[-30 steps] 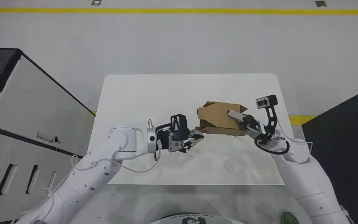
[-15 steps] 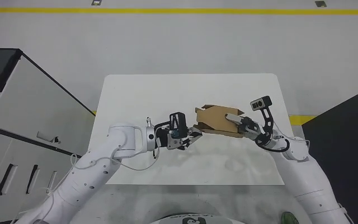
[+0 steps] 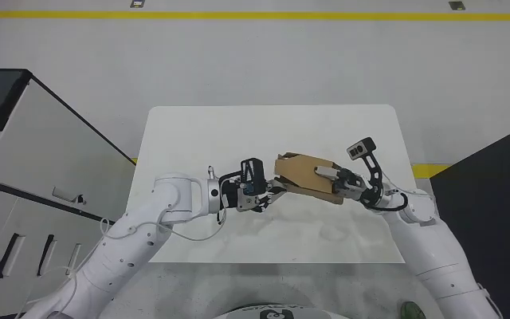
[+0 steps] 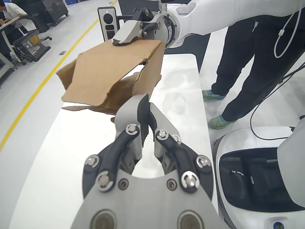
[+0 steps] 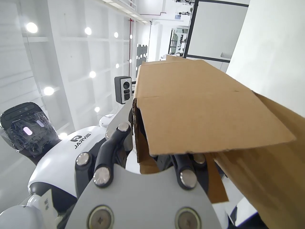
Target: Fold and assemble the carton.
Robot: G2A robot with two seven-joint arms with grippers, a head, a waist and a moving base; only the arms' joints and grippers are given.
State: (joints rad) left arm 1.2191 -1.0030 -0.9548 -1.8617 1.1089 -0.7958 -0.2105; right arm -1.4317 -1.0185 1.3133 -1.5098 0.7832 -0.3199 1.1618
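So the carton [image 3: 303, 174] is half popped open and held up over the middle of the worktop [image 3: 207, 143], flaps hanging loose. The right claw [image 3: 328, 175] has it clamped at its right end, one finger [image 4: 122, 38] lying on top of the upper panel, the other under it. The left claw [image 4: 144, 103] sits low at the opposite end with its fingers pressed together, tips just beside the carton's lower corner flap. Can't tell if the bottom flap touches the worktop.
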